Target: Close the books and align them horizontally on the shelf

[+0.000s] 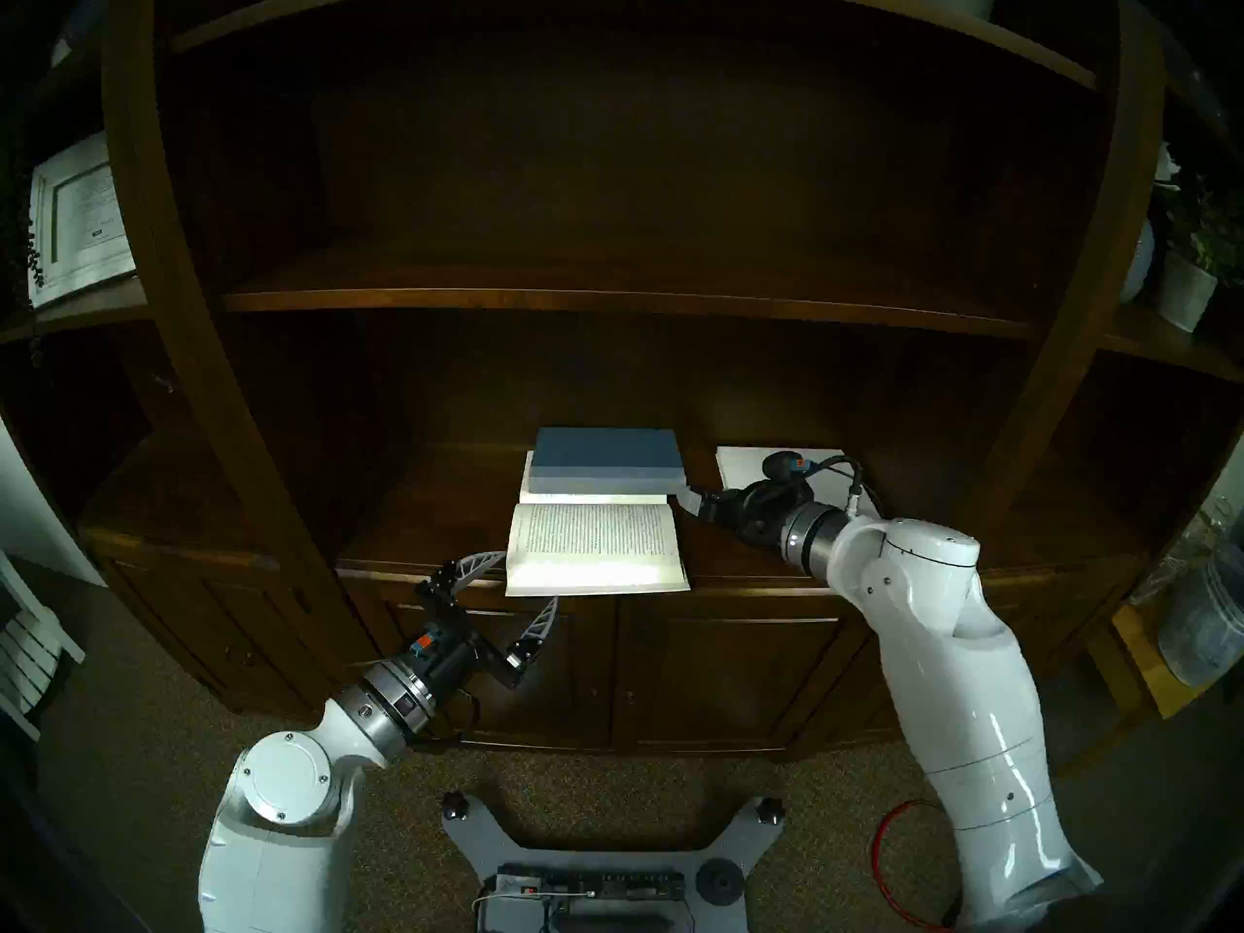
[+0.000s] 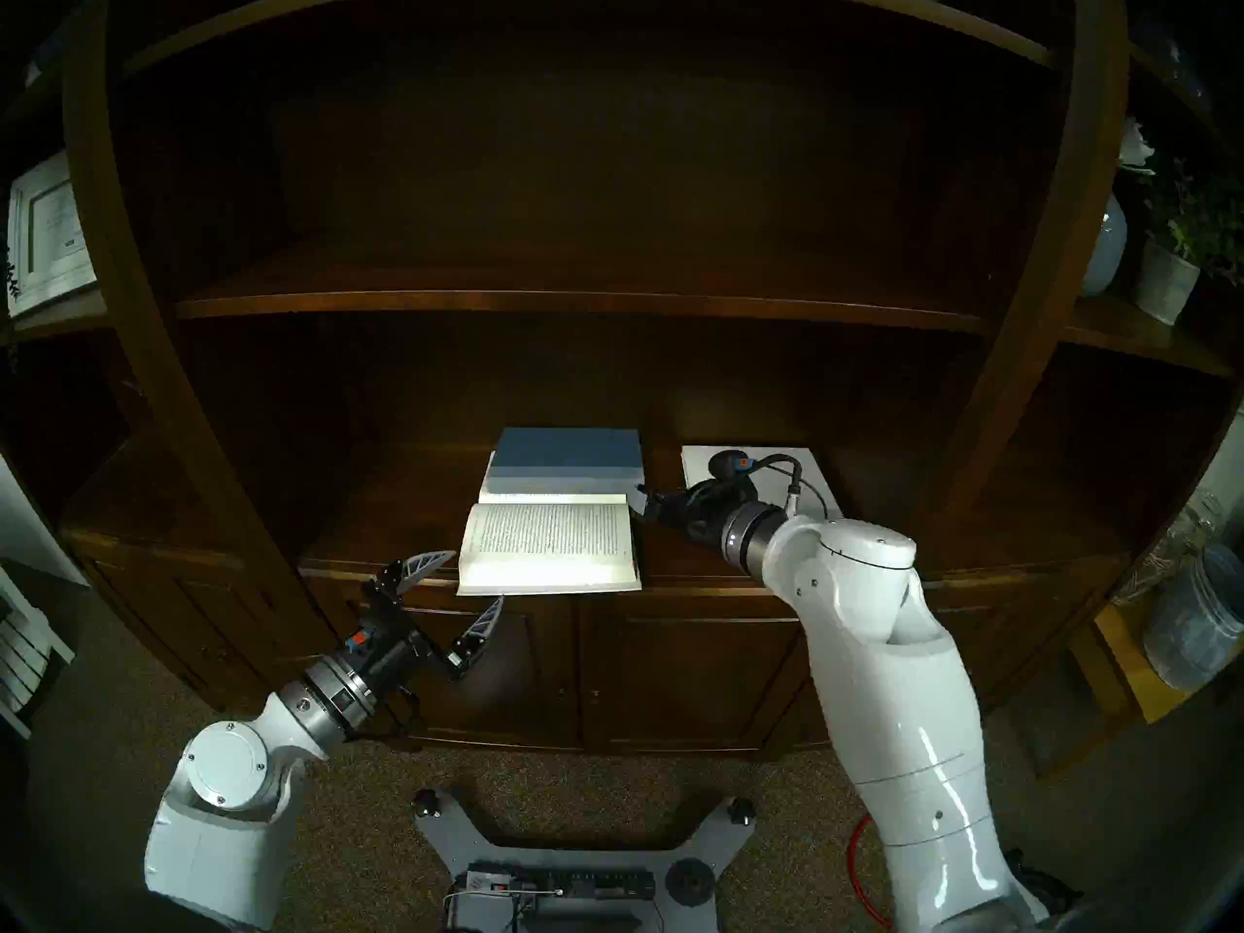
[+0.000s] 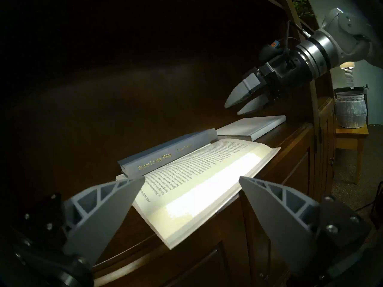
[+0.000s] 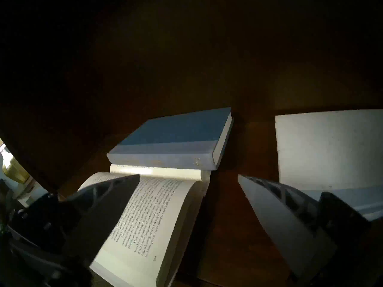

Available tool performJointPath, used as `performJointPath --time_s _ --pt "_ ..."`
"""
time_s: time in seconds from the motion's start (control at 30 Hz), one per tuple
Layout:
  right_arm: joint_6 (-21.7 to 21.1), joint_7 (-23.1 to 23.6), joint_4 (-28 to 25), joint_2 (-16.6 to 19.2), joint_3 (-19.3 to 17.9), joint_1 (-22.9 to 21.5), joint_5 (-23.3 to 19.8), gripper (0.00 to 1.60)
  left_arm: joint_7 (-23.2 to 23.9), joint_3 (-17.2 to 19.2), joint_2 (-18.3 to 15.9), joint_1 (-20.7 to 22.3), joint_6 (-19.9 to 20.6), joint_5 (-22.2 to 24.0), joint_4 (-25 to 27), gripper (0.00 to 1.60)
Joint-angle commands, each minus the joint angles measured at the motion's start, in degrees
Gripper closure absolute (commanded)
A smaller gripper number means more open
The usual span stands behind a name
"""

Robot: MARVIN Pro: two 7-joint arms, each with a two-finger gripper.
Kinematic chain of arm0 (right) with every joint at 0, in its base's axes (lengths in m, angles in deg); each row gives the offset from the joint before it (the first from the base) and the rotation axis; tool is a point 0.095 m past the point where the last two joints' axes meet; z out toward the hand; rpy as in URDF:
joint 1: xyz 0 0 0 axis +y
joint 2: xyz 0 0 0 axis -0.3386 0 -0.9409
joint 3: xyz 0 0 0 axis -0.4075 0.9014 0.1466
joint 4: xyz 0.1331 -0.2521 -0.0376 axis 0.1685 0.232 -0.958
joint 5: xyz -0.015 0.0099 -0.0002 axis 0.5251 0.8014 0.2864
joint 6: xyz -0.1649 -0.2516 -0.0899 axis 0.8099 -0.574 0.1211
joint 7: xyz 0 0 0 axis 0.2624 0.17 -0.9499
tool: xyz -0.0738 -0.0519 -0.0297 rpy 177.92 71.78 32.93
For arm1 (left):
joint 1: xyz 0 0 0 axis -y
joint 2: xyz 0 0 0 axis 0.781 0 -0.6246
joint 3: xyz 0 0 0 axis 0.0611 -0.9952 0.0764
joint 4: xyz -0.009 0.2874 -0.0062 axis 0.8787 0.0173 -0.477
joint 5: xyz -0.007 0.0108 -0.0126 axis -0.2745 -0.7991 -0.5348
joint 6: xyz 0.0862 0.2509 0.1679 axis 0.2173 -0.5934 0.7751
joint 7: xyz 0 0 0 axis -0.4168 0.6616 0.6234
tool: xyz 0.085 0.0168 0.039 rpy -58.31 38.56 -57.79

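A white paperback [image 1: 592, 541] lies open on the dark wood shelf [image 1: 417, 507], its front edge overhanging. A closed blue hardcover [image 1: 606, 457] lies on the paperback's back half. A closed white squarish book [image 1: 740, 464] lies to the right, partly under my right wrist. My left gripper [image 1: 531, 576] is open, its fingers either side of the paperback's front left corner [image 3: 171, 248]. My right gripper [image 1: 683, 501] is open and empty, above the shelf at the right end of the paperback's fold [image 4: 205, 174], beside the hardcover [image 4: 180, 131].
A thin upper shelf board [image 1: 606, 299] runs above. Cabinet doors [image 1: 707, 669] are below the ledge. A framed picture [image 1: 74, 218] stands far left, a potted plant [image 1: 1185, 285] far right. A grey jar [image 1: 1205, 629] sits on a low wooden table to the right.
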Motion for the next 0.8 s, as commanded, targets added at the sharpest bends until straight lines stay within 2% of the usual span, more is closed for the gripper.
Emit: performJointPath --time_s 0.0,0.03,0.07,0.1,0.33,0.43,0.53,0.77 --pt "-0.93 -1.55 1.75 -4.05 0.05 -6.77 -1.1 0.0 0.01 -0.13 -0.02 0.91 -0.39 0.16 1.25 0.0" --pt "-0.95 -1.76 1.81 -4.4 -0.1 -6.52 -1.23 0.0 0.01 -0.13 -0.02 0.91 -0.39 0.15 1.23 0.0" --pt "-1.56 -2.22 3.07 -4.85 0.12 -8.43 -1.35 0.0 0.02 -0.13 -0.01 0.92 -0.4 0.15 1.22 0.0" --pt "-1.36 -2.43 2.62 -5.27 -0.19 -7.21 -1.44 0.0 0.02 -0.13 -0.01 0.92 -0.4 0.15 1.21 0.0" --pt "-2.95 -4.55 6.25 -7.73 -0.56 -10.58 -2.19 0.0 0.03 -0.12 0.03 0.96 -0.41 0.14 1.19 0.0" --pt "-4.04 -5.84 9.06 -8.85 -0.44 -13.72 -2.39 0.0 0.04 -0.12 0.04 0.98 -0.42 0.14 1.2 0.0" --pt "-3.95 -6.47 9.43 -9.67 -0.84 -12.63 -2.54 0.0 0.04 -0.11 0.05 0.99 -0.43 0.14 1.2 0.0" --pt "-5.3 -8.98 14.54 -11.82 -1.39 -16.2 -2.96 0.0 0.06 -0.11 0.08 1.01 -0.44 0.13 1.23 0.0"
